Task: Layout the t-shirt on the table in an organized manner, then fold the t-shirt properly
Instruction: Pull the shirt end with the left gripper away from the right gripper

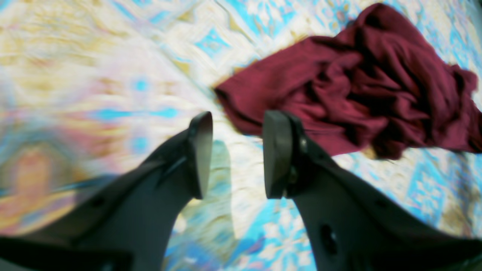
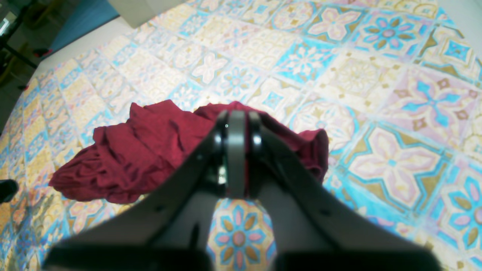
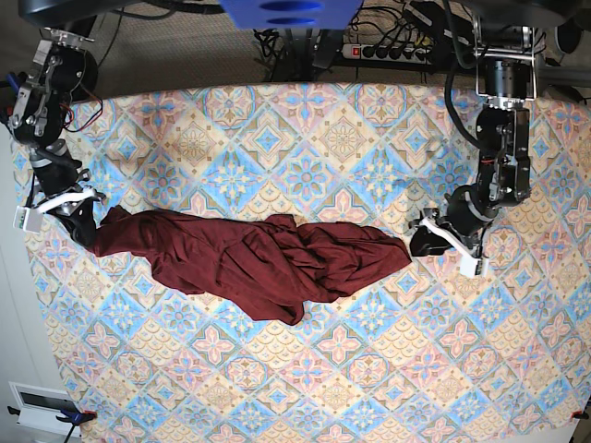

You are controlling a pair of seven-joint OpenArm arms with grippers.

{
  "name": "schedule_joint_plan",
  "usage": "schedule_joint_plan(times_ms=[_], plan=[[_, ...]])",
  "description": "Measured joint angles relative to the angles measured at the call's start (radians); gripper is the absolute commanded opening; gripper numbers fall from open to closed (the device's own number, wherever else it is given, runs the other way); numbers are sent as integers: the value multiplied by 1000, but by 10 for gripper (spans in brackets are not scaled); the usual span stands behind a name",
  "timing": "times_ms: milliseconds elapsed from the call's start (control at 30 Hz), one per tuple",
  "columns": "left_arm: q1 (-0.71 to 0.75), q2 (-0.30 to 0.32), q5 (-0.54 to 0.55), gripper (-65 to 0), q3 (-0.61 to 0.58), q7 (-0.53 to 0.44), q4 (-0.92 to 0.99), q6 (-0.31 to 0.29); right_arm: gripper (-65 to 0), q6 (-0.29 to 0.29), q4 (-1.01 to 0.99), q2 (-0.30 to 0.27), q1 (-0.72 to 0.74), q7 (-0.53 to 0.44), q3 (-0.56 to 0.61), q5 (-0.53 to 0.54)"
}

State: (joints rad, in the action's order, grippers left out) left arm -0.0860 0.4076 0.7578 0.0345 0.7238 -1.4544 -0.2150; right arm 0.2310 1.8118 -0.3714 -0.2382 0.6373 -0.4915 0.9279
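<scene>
The dark maroon t-shirt (image 3: 259, 258) lies bunched and stretched in a long band across the middle of the patterned table (image 3: 369, 369). My right gripper (image 3: 85, 229) is at the shirt's left end in the base view. In the right wrist view this gripper (image 2: 236, 116) is shut on the t-shirt (image 2: 143, 154), with a sliver of red cloth between its pads. My left gripper (image 3: 423, 242) hovers just off the shirt's other end. In the left wrist view that gripper (image 1: 237, 154) is open with nothing between its fingers, and the t-shirt (image 1: 357, 82) lies just beyond its fingertips.
A power strip (image 3: 388, 51) and cables lie beyond the table's far edge. A white device (image 3: 42, 401) sits off the table's near left corner. Both arm bases stand at the far corners.
</scene>
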Motion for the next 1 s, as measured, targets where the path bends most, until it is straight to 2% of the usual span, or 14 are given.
schedule_joint_plan(times_ms=[133, 267, 367, 500, 567, 667, 800, 900, 1000], plan=[[-55, -45, -4, -425, -69, -1, 92, 3, -650, 1, 3, 0, 0, 0, 0, 3], [-92, -75, -3, -425, -72, -8, 199, 5, -650, 1, 3, 0, 0, 0, 0, 4], [-118, -94, -29, -425, -68, -10, 257, 10, -650, 1, 3, 0, 2, 0, 0, 4], [-172, -153, -100, -436, -68, -21, 318, 2, -650, 1, 3, 0, 3, 0, 0, 3], [-198, -179, -117, -492, -69, -24, 353, -4, -650, 1, 1, 0, 3, 0, 0, 3], [-224, -197, -154, -650, -67, -16, 377, -3, -650, 1, 0, 0, 3, 0, 0, 3], [-260, -183, -168, -650, -68, -15, 381, -3, -650, 1, 0, 0, 3, -1, 0, 4], [-303, -107, -157, -650, -58, -19, 381, -12, -650, 1, -1, 0, 3, -1, 0, 3], [-320, -48, -159, -650, 26, -22, 379, -10, -650, 1, -1, 0, 3, 0, -1, 3]])
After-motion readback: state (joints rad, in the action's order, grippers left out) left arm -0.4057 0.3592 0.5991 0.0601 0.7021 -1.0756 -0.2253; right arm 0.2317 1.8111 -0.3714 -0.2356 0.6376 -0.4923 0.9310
